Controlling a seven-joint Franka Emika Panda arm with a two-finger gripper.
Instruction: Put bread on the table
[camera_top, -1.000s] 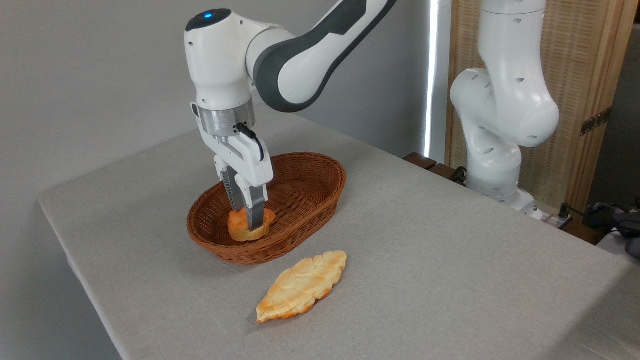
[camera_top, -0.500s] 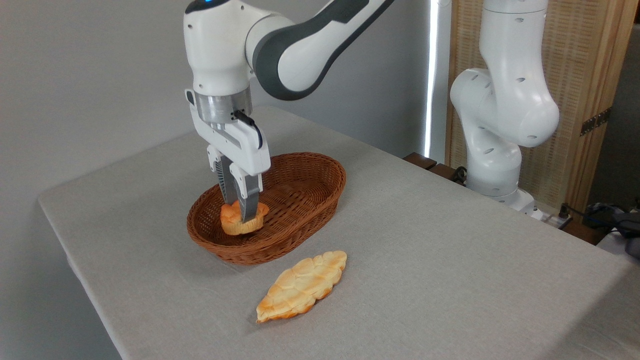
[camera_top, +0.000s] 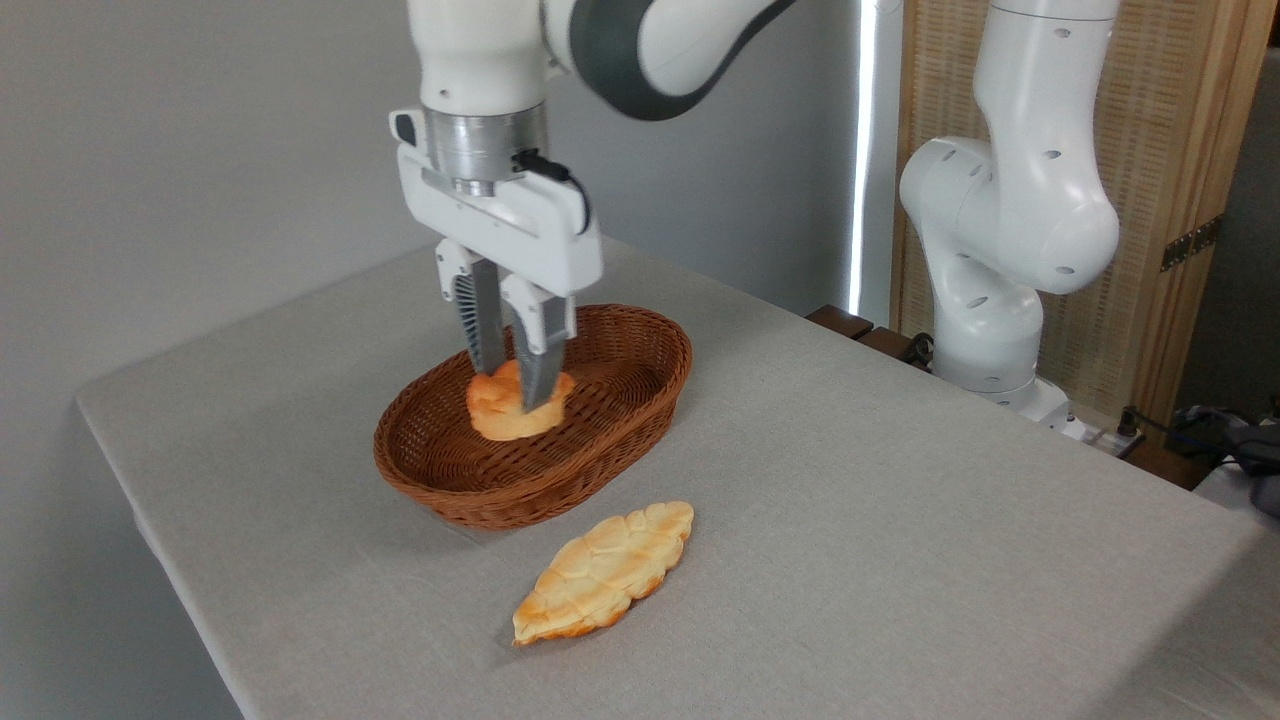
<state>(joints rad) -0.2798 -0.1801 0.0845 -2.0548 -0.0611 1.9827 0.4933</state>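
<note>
Pincer (camera_top: 515, 385) clamped on the round bread bun (camera_top: 515, 408), which hangs above the floor of the wicker basket (camera_top: 620, 430). Braided loaf (camera_top: 603, 571) lies on the grey table (camera_top: 900, 520) just in front of the basket.

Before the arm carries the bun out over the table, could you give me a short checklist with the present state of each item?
1. Fingers closed on the bun: ok.
2. Bun lifted off the basket floor: ok.
3. Bun above the basket rim for a sideways move: ok, it hangs above the near rim line.
4. Bare table right of the basket for placing: ok.
5. Flat loaf apart from the basket and out of that spot: ok.
</note>
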